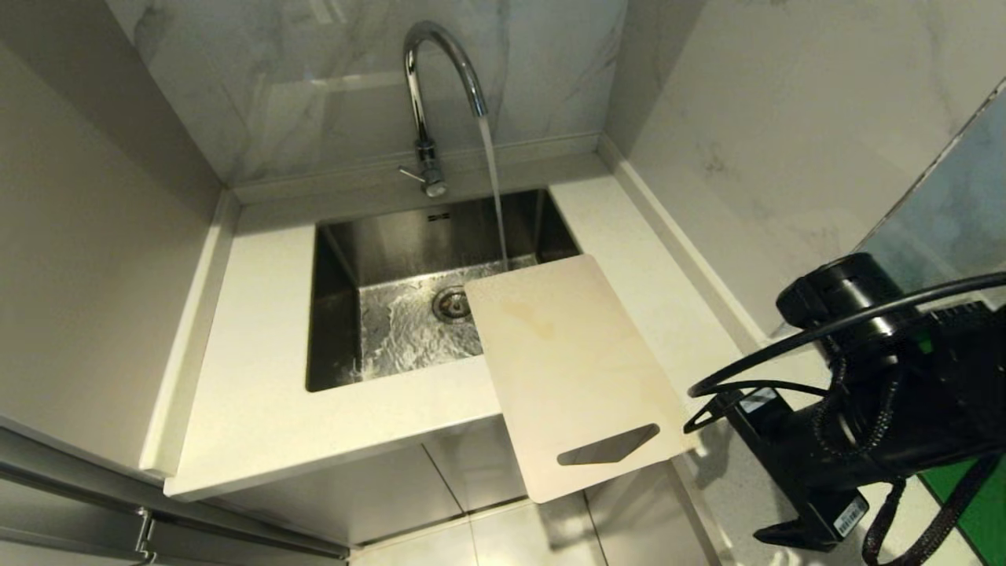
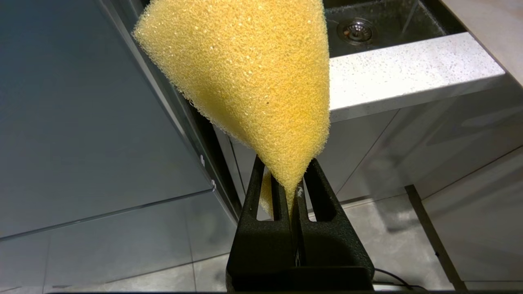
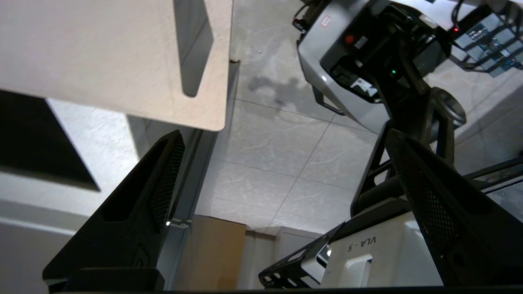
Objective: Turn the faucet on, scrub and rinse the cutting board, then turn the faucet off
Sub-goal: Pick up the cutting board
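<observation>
Faucet running, done | board lying on counter, overhanging sink | I'm holding sponge in left tool, right tool gaping wide | scrub, rinse, shutoff remaining

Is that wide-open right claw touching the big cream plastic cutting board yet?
Apart. In the right wrist view the right gripper stands open, and bare counter and floor show between its fingertips and the slotted end of the cream cutting board.
</observation>
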Available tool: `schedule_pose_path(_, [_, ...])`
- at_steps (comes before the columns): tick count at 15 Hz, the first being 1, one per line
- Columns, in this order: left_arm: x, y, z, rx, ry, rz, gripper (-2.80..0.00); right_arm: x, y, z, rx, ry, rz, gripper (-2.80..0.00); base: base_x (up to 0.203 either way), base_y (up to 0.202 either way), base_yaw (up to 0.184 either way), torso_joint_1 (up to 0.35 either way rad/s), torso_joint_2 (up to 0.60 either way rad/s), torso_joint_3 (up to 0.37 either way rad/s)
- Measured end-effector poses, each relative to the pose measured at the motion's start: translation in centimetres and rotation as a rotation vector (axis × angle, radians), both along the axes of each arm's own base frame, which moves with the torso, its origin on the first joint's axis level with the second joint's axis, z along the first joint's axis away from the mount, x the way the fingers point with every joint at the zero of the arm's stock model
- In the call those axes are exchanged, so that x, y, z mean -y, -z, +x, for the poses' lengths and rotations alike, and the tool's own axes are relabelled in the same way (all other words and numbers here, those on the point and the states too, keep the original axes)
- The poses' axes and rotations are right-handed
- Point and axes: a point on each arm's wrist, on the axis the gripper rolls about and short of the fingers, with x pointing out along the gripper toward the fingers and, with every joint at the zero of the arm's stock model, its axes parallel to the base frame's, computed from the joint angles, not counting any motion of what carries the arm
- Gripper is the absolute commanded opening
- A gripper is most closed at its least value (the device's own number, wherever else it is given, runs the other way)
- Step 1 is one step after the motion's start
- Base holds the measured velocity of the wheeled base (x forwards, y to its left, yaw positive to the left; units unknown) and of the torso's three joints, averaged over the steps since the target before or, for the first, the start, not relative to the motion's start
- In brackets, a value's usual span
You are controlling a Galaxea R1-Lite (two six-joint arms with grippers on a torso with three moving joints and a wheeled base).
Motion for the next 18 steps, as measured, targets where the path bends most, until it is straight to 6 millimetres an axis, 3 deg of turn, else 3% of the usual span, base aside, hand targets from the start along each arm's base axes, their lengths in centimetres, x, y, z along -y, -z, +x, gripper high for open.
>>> schedule_pose_path(9, [0.0,0.0,0.0,0.000,0.000,0.000,-2.80,-1.8,4.0,5.5,-0.030,0.010,-0.044,0.00,0.000,0.000,0.000,0.000,0.00,0.000])
schedule_pose_path(18, [0.0,0.0,0.0,0.000,0.000,0.000,-2.80,-4.6,7.4,7.0,-0.111,-0.054,-0.087,0.00,0.000,0.000,0.000,0.000,0.00,0.000])
